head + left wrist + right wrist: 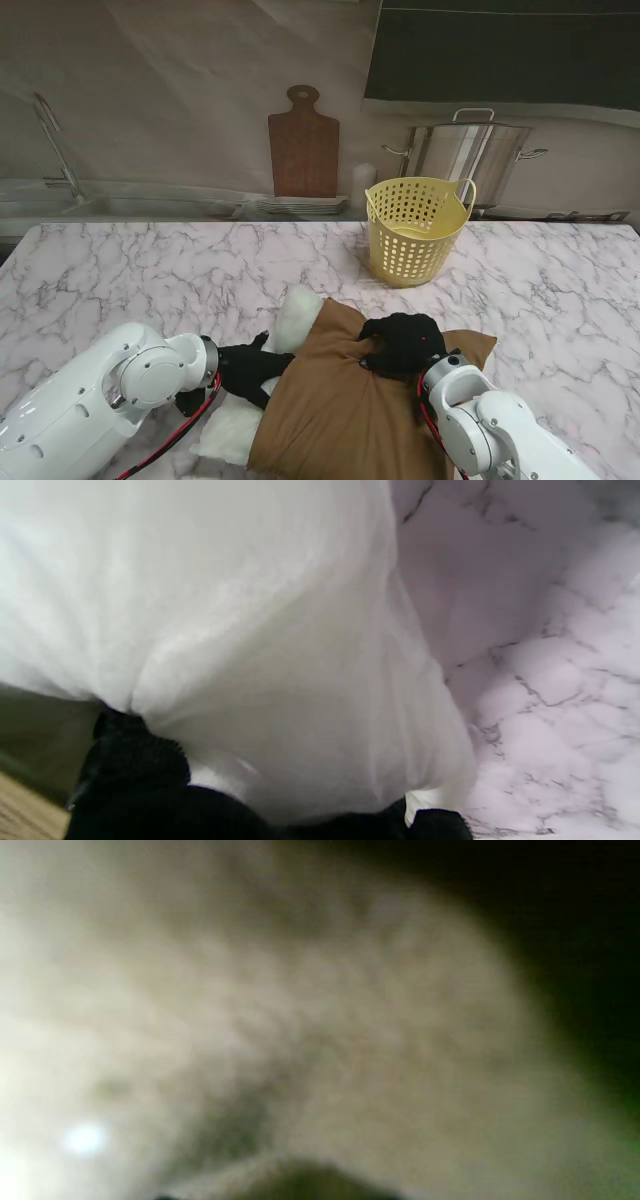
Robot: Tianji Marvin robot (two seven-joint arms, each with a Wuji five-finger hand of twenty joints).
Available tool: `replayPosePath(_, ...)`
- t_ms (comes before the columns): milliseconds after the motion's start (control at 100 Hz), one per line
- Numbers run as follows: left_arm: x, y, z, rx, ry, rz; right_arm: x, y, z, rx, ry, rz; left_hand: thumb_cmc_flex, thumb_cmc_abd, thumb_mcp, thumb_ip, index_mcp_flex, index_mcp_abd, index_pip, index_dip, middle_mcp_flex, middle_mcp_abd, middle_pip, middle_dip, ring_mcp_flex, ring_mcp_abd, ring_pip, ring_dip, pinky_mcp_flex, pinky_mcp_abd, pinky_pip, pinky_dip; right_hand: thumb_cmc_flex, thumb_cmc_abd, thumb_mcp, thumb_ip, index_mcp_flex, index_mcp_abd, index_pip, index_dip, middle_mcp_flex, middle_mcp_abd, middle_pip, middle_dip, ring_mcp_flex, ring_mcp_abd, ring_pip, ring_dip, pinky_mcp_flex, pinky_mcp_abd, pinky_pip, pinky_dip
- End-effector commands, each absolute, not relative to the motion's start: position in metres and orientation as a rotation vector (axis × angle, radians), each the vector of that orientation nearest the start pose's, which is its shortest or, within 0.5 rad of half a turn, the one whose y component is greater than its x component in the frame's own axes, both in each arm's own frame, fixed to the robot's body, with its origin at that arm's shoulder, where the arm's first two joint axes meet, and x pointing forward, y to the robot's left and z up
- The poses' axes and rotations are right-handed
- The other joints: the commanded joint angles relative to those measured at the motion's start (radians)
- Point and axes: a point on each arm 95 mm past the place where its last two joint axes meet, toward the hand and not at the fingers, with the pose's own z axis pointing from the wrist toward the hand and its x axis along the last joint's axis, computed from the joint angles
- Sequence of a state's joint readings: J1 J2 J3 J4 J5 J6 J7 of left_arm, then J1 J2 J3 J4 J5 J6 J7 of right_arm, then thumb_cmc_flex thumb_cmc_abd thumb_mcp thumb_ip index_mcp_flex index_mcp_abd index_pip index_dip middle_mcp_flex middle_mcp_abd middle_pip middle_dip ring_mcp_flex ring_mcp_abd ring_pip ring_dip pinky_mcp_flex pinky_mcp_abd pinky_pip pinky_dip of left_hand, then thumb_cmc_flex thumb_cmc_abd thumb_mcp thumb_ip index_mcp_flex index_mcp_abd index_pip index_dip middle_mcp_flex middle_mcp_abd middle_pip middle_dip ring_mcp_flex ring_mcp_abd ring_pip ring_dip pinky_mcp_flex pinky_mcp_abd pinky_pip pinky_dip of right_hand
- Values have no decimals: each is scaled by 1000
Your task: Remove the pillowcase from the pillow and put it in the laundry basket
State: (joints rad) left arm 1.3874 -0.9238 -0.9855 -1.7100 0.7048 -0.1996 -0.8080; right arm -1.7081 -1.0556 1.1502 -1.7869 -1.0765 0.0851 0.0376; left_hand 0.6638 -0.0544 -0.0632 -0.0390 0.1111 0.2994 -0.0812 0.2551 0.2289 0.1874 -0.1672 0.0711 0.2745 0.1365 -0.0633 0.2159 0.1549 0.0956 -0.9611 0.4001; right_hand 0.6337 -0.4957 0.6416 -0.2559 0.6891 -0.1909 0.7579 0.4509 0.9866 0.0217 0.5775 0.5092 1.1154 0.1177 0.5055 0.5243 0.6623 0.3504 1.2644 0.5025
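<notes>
Brown fabric pillowcase [340, 405]: lying on the marble table [150, 275], half covering the white pillow [296, 318]. Left hand [252, 368] open against the pillow; right hand [402, 343] gripping the pillowcase. Yellow perforated plastic laundry basket [414, 230] standing farther away.

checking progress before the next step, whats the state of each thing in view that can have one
pillowcase: brown, still partly on the pillow
pillow: white, left end bared
laundry basket: yellow, upright, nothing visible inside
left hand: open against the pillow
right hand: shut on the pillowcase
steel pot: lidded, beyond the table
</notes>
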Motion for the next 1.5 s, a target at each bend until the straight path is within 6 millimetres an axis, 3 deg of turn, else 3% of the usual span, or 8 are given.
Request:
replayPosePath(0,348,-27,-370,-1363,2633,-948,340,22,-342,1198,1687,1336,22,39,22,8,35,-22,74,0,124,44,177,72,146,52,209,87,-7,-6,1559,13,213,43,271,68,124,-15,137,-13,145,37,262,164,209,-171,488,158,77,-84,177,72)
replayPosePath(80,348,-27,-371,-1369,2647,-919,339,9,-340,1176,1684,1289,20,23,22,9,35,-21,75,-2,125,43,176,72,145,52,208,86,-8,-5,1556,12,215,71,288,58,139,12,151,38,144,41,293,269,211,-207,636,154,89,-80,203,76)
replayPosePath(110,349,-27,-372,-1371,2652,-907,338,4,-338,1165,1681,1271,20,22,23,9,36,-21,75,-2,124,44,175,72,144,52,208,86,-8,-5,1555,12,210,79,301,55,151,5,144,89,144,37,293,307,210,-215,671,148,88,-77,204,75)
replayPosePath(250,350,-26,-374,-1382,2674,-859,333,-19,-326,1131,1655,1196,20,7,23,9,37,-22,75,-4,120,43,173,72,139,51,205,85,-10,-5,1548,11,208,92,331,54,174,-13,152,224,146,40,315,384,210,-235,754,162,87,-63,202,69)
replayPosePath(550,350,-25,-377,-1388,2699,-807,329,-57,-317,1045,1596,1066,17,-29,25,12,35,-20,74,-9,111,45,171,70,132,52,201,83,-12,-5,1535,10,205,97,349,49,189,-26,165,283,149,37,328,415,208,-249,777,183,113,-64,180,52)
replayPosePath(1060,350,-19,-373,-1391,2688,-773,326,-95,-317,964,1530,919,13,-35,28,13,35,-10,73,-18,112,46,171,70,131,52,201,82,-9,-4,1527,14,204,104,348,52,189,-38,170,315,153,26,330,433,209,-267,778,206,133,-79,163,40)
replayPosePath(1300,352,-19,-368,-1352,2602,-903,323,-81,-318,1008,1517,1021,32,24,30,10,59,-38,85,-12,125,32,178,74,144,43,212,89,-2,-16,1545,24,204,104,342,51,185,-36,166,313,150,25,323,431,207,-263,766,206,133,-76,155,37)
replayPosePath(1490,355,-24,-340,-1229,2443,-1097,331,-59,-317,975,1540,1116,101,63,32,14,94,-52,100,3,137,23,188,84,149,46,222,97,-7,-10,1568,27,204,105,336,49,181,-36,163,304,150,23,318,424,208,-261,750,204,134,-80,149,34)
